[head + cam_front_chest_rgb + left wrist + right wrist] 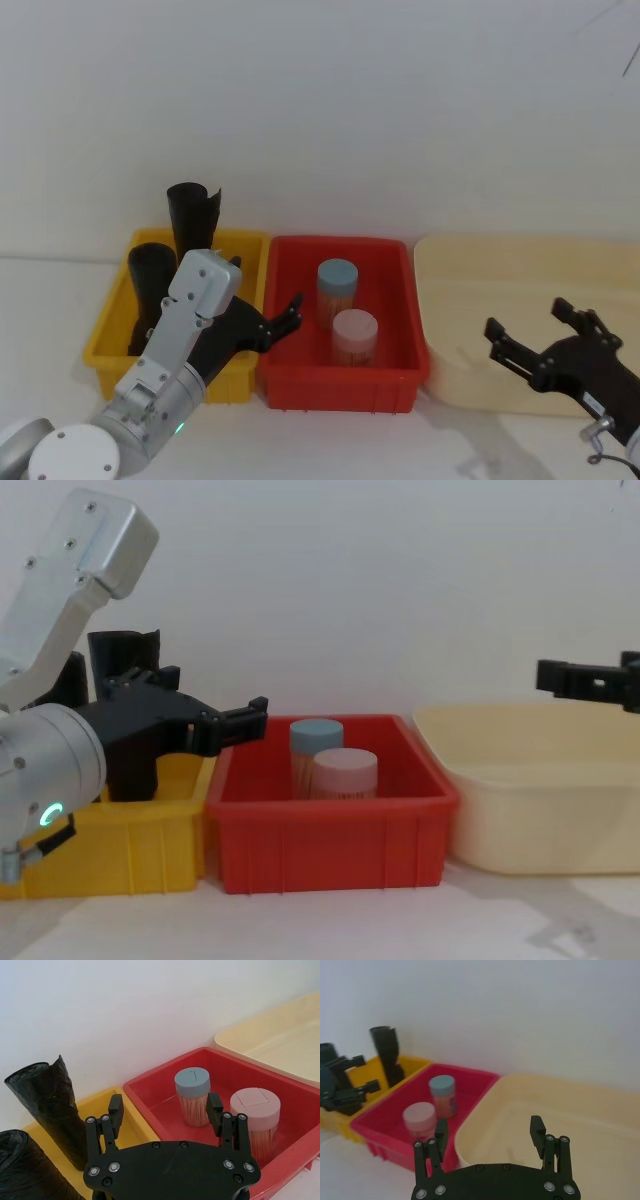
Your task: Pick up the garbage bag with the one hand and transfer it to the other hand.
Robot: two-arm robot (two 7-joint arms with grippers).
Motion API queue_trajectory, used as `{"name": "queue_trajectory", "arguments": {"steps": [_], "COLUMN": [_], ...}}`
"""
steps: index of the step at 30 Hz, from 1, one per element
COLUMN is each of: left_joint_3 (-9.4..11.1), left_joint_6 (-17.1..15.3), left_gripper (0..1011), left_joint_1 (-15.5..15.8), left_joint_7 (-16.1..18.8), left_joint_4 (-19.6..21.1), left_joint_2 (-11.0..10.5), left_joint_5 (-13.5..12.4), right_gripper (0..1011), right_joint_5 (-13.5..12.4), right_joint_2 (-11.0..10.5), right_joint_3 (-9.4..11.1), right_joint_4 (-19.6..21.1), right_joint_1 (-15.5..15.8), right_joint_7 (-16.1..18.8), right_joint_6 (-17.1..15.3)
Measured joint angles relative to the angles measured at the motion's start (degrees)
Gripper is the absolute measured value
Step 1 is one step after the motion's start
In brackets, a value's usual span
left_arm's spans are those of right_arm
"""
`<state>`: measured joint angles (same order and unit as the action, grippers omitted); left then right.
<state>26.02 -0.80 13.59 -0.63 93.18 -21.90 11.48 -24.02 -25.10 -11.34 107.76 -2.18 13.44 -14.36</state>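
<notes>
Black and empty, your left pincer (165, 1105) is hovering open; the garbage bag (20, 1170) is standing just beside it in the yellow bin (132, 1130). Be straddling that shorter roll squarely, avoiding the taller roll (47, 1105). Your right pincer (528, 320) is moving, open, well apart.

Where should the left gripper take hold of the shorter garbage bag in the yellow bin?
Probably around its upper body, below the rounded top, coming from above: the garbage bag stands upright, the walls of the yellow bin cover its base, and the taller roll stands close behind.
</notes>
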Motion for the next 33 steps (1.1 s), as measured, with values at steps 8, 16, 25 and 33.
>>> {"name": "queue_trajectory", "arguments": {"steps": [8, 16, 25, 33], "left_joint_3": [0.00, 0.00, 0.00, 0.00], "left_joint_6": [0.00, 0.00, 0.00, 0.00], "left_gripper": [1000, 1000, 1000, 1000], "left_joint_1": [0.00, 0.00, 0.00, 0.00], "left_joint_7": [0.00, 0.00, 0.00, 0.00], "left_joint_4": [0.00, 0.00, 0.00, 0.00], "left_joint_2": [0.00, 0.00, 0.00, 0.00], "left_joint_5": [0.00, -0.01, 0.00, 0.00], "right_gripper": [1001, 1001, 1001, 1001], "right_joint_5": [-1.10, -0.97, 0.46, 2.00], "right_joint_2": [-1.70, -2.69, -3.09, -2.98], "right_joint_3": [-3.18, -7.87, -12.71, -16.95], "right_joint_4": [-1.35, -5.07, -9.78, -14.47], "right_joint_1": [-5.65, -12.90, -19.88, -25.81], "right_joint_7": [4.17, 8.73, 12.63, 15.84], "right_joint_6": [-5.77, -10.84, -14.02, -15.40]}}
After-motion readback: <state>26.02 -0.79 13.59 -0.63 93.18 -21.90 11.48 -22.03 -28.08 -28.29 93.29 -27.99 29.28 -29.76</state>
